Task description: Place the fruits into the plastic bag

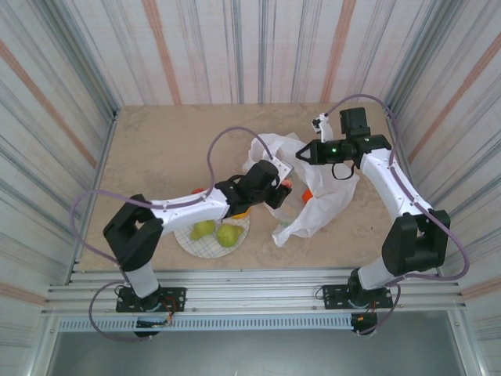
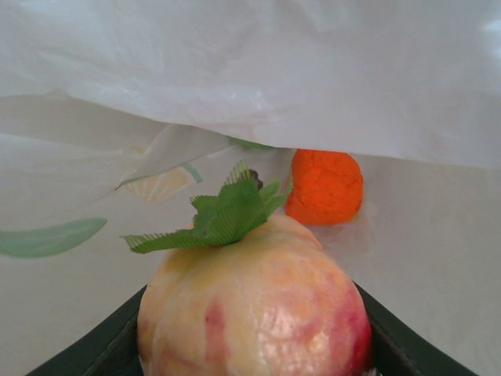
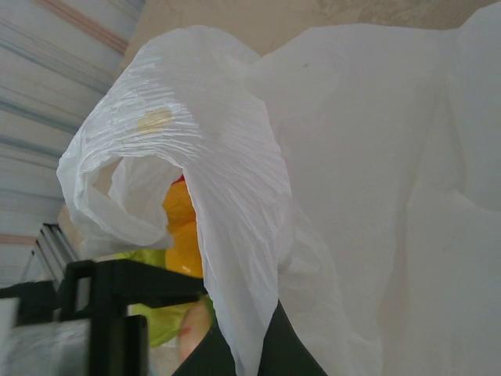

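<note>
Plate [image 1: 188, 241], one, left of centre: bears two green fruits not yet bagged, a pear [image 1: 203, 229] beside a second pear [image 1: 228, 236]. Any fruit under the left forearm is hidden and uncounted. Left gripper [image 1: 280, 194], one: jaws half apart, clamped on one yellow-red apple [image 2: 250, 313] with a green leaf, carried inside the bag's mouth. Plastic bag [image 1: 325, 196], one, centre-right on the table, its film arching over the apple. Orange [image 2: 323, 186], one, lying inside just beyond the apple. Right gripper [image 1: 301, 154], one: pinched closed on the bag's upper rim, holding it open. Step judged: delivering the apple. The next move calls for releasing it low, clear of the orange, then withdrawing without dragging film.
</note>
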Motion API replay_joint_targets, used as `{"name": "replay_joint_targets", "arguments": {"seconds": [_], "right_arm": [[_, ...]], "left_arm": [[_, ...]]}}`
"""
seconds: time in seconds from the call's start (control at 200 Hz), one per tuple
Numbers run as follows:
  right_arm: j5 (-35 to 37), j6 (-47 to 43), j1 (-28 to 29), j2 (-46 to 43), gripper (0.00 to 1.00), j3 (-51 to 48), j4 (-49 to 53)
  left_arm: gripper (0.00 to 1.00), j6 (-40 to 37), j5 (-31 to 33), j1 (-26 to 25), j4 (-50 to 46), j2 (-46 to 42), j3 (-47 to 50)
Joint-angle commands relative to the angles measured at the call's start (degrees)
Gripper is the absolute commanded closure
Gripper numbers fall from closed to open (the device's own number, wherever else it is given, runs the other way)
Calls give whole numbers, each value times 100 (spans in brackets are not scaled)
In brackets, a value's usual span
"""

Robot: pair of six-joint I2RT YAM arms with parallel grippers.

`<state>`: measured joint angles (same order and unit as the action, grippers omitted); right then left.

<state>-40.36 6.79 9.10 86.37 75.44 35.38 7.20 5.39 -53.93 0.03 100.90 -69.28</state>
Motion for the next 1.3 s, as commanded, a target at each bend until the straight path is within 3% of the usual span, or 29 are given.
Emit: {"name": "replay_joint_targets", "arguments": {"seconds": [0.0, 0.356, 0.711, 1.047, 1.293], "right_arm": [[-287, -45, -131, -225, 100, -17, 16], [-645, 192, -417, -262, 100, -29, -156], [-587, 178, -440, -213, 100, -24, -114], [-543, 131, -466, -237, 100, -81, -92], [-443, 101, -507, -332, 100, -143, -83]], "left_arm": [[52, -171, -135, 40, 510, 438, -297], [52, 97, 474, 18, 1740, 1858, -1033], [46, 340, 977, 41, 1813, 2715, -1674], [26, 689, 757, 40, 1801, 2156, -1223], [24, 882, 406, 39, 1748, 1171, -307]]}}
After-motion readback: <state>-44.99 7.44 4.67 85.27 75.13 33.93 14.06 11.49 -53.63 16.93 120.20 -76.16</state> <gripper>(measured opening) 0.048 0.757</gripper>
